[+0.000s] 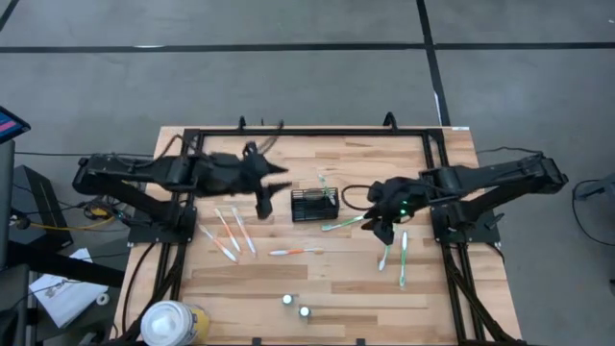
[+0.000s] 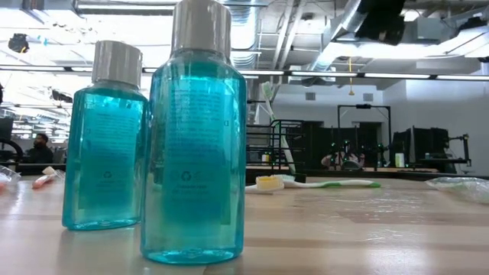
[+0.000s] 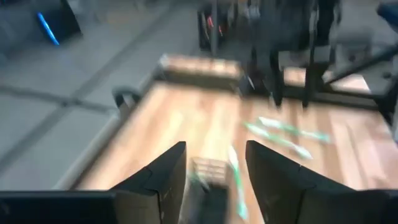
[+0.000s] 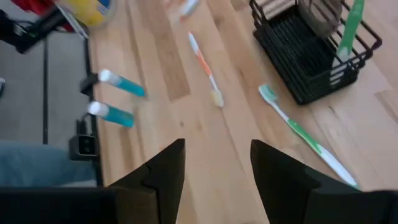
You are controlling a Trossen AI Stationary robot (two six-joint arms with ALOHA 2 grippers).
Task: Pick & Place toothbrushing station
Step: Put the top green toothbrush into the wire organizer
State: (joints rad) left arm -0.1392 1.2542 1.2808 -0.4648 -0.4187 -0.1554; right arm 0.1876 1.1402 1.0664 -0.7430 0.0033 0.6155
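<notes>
1. My left pincer (image 1: 272, 188) hangs open and empty just left of the black wire holder (image 1: 314, 204) at frame centre, seemingly having just dropped the green toothbrush (image 4: 350, 28) inside.
2. My right pincer (image 1: 377, 228), open and empty, hovers near another green toothbrush (image 1: 341, 224) lying on the surface (image 1: 336, 279), ready to grab.

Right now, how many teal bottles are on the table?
2. One teal bottle stands upright, to the right of the white-and-yellow container in the high view. The second teal bottle stands close beside the first, apart from it. None appears hidden.

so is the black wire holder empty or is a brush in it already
Not empty: the black wire holder has one green toothbrush standing in it; the others lie on the table.
</notes>
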